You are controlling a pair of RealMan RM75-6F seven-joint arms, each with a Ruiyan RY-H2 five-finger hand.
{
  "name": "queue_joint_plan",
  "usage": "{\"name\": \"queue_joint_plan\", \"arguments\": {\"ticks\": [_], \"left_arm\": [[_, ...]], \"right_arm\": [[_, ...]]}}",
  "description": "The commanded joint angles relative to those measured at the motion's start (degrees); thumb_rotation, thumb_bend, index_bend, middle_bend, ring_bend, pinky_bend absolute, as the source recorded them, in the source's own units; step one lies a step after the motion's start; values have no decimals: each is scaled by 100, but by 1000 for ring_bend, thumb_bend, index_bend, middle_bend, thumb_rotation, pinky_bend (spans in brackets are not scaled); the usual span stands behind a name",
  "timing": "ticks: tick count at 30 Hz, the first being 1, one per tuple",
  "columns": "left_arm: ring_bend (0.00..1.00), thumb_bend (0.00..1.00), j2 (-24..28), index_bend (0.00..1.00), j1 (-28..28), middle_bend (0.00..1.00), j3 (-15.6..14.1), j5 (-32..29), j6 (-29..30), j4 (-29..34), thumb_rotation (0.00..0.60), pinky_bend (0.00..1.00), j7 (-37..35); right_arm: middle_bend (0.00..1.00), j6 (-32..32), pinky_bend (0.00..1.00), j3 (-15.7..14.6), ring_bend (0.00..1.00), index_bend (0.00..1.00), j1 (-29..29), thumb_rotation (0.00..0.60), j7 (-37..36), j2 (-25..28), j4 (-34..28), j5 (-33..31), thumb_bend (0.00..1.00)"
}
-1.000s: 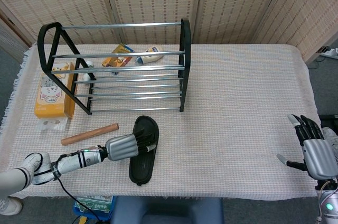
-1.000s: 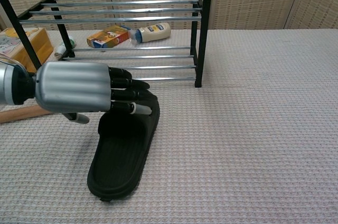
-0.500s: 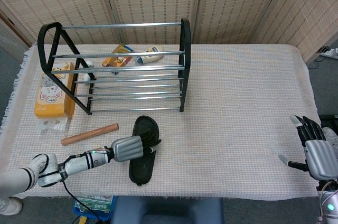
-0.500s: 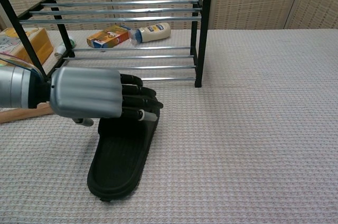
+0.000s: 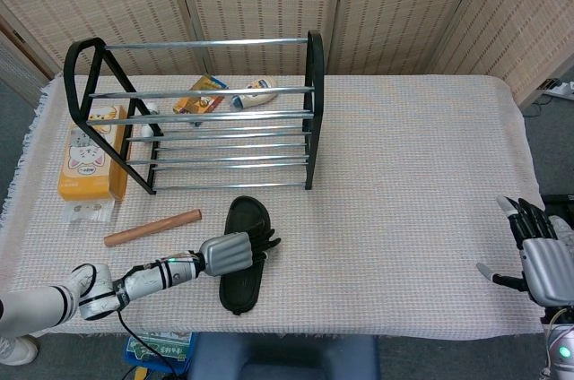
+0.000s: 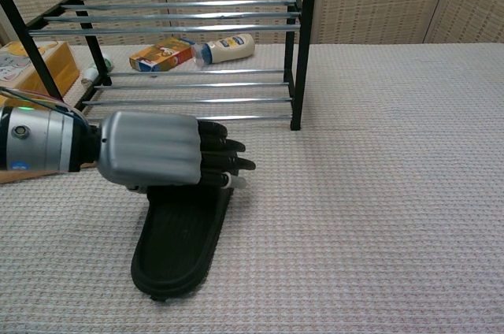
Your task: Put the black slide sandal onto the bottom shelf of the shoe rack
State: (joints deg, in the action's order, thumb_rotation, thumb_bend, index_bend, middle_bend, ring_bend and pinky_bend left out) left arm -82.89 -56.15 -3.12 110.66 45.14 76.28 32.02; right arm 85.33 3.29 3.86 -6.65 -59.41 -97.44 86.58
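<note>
The black slide sandal [image 5: 240,289] lies flat on the cloth in front of the shoe rack [image 5: 309,111], its toe end towards the rack. My left hand [image 5: 231,253] lies low across its strap from the left, fingers stretched out over it and past its right edge; no grip shows. In the chest view the same left hand [image 6: 157,150] covers the sandal's [image 6: 177,243] front half. The rack's bottom shelf bars [image 5: 229,165] hold nothing. My right hand [image 5: 543,254] hovers at the table's right edge, fingers spread, holding nothing.
A wooden stick [image 5: 152,227] lies left of the sandal. A yellow box [image 5: 90,151] stands beside the rack's left end. Behind the rack lie an orange packet [image 6: 161,54] and a white bottle [image 6: 226,48]. The woven tablecloth [image 5: 413,174] stretches to the right.
My left hand has slid right and lower across the sandal's strap, its fingertips now past the right edge. The right hand has sunk slightly. The sandal has not moved.
</note>
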Motion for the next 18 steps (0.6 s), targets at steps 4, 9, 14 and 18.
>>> {"name": "queue_joint_plan", "arguments": {"ticks": [4, 9, 14, 18], "left_arm": [[0, 133, -101, 168, -58, 0, -42, -68, -72, -59, 600, 182, -34], [0, 133, -176, 280, -65, 2, -106, -83, -5, -140, 600, 183, -108], [124, 133, -202, 440, -58, 135, -197, -15, 221, -200, 600, 240, -300], [208, 133, -243, 524, -93, 220, -285, 96, 417, -316, 600, 309, -554]], "right_arm": [[71, 5, 44, 3, 4, 0, -13, 600, -15, 6, 9, -7, 101], [71, -2, 44, 11, 3, 0, -17, 600, -27, -6, 28, -21, 101], [71, -6, 44, 21, 4, 0, -10, 600, -30, -9, 34, -13, 101], [71, -2, 44, 23, 4, 0, -11, 600, -24, -15, 32, -5, 101]]}}
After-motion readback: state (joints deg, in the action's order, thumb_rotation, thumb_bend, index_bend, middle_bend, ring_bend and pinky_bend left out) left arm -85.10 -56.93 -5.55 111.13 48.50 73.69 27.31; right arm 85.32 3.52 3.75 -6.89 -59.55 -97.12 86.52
